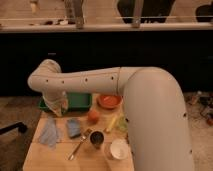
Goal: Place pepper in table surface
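Observation:
My arm reaches from the right across to the left, and the gripper (pixel 59 105) hangs down at the left end of the green tray (pixel 80 101), at the back left of the table surface (pixel 50 159). The pepper does not show plainly. A pale yellow-green elongated thing (pixel 113 123) lies next to my arm, right of the round orange fruit (pixel 93 116), and I cannot tell what it is. The light tan wooden tabletop shows bare at the front left.
An orange bowl (pixel 109 101) stands right of the tray. A blue cloth (pixel 50 134), a blue sponge (pixel 74 127), a fork (pixel 80 144), a dark cup (pixel 96 138) and a white cup (pixel 118 149) lie on the table. My arm covers its right side.

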Tool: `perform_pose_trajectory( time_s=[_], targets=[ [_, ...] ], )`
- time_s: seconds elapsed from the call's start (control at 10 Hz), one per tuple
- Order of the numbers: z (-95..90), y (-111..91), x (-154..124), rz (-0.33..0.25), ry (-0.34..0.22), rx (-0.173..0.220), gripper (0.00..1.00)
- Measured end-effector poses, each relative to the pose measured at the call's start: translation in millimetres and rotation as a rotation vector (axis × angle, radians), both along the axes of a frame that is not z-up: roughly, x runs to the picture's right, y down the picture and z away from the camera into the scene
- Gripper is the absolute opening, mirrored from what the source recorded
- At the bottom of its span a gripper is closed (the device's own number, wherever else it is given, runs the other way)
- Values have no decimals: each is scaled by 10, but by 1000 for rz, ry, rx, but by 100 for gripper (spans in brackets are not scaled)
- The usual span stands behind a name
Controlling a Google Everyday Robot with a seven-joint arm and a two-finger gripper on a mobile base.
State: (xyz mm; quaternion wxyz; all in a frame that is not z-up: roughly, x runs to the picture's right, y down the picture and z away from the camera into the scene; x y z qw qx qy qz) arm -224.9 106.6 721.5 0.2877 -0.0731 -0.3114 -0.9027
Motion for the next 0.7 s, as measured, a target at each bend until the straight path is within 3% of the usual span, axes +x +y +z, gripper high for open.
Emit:
perform_pose_trajectory(
  time_s=[0.7],
  targets=[
    [0, -3, 0, 3, 5, 5, 0]
  ],
)
